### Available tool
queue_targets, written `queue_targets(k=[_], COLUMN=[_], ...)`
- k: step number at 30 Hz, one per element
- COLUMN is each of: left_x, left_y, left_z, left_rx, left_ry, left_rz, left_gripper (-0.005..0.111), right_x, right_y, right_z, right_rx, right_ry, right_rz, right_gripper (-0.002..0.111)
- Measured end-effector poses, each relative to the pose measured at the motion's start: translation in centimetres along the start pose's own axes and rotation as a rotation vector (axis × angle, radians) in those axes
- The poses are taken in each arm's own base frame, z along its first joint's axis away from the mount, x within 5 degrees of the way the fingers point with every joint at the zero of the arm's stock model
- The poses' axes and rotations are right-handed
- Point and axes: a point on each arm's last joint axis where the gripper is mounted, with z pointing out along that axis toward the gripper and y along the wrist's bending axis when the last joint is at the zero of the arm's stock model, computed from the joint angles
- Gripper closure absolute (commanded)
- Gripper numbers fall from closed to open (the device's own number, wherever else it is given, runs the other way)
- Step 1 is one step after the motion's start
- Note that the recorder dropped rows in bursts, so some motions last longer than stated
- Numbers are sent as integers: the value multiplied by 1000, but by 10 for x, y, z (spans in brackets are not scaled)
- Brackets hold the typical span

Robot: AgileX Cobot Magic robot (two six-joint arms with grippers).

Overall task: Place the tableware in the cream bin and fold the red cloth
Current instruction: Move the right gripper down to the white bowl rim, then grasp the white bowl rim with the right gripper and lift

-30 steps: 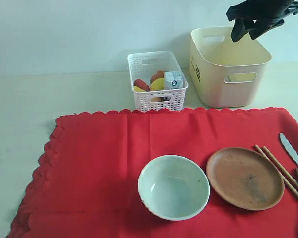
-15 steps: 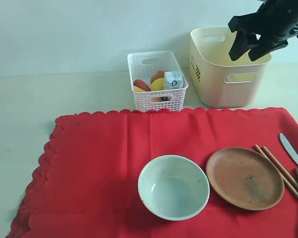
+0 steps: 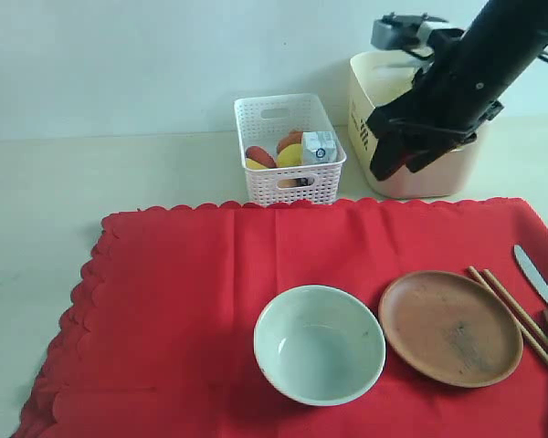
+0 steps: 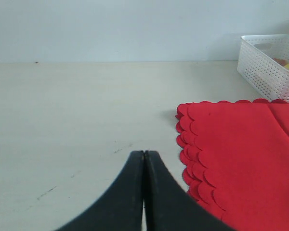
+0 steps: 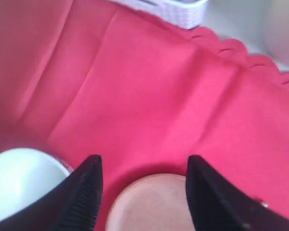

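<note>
The right gripper (image 3: 400, 162) hangs half open and empty in front of the cream bin (image 3: 434, 182). The left gripper (image 4: 144, 166) is pressed shut on nothing, beside the red cloth (image 3: 183, 292). The bowl (image 3: 320, 344), plate (image 3: 450, 327), chopsticks (image 3: 511, 310) and knife (image 3: 535, 276) lie on the cloth. The risk is that the bowl slips from the grip, or that cloth gets pinched with it. Half a second ago this gripper was above the bin's rim; now it sits lower, nearer the cloth.
</note>
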Motion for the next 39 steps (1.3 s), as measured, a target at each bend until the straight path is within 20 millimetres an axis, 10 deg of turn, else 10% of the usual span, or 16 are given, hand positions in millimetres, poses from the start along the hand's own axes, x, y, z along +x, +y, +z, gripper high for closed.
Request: queue_targets(k=[12, 39], left_x=[0, 0], left_y=[0, 0], left_z=[0, 0], left_rx=[0, 0], left_ry=[0, 0], left_rz=[0, 0], left_gripper=[107, 107], right_x=[35, 59], right_y=[66, 55], right_z=[57, 116], right_rx=[-91, -63], right_ry=[177, 315], right_rz=[-341, -356], right_gripper=[57, 55])
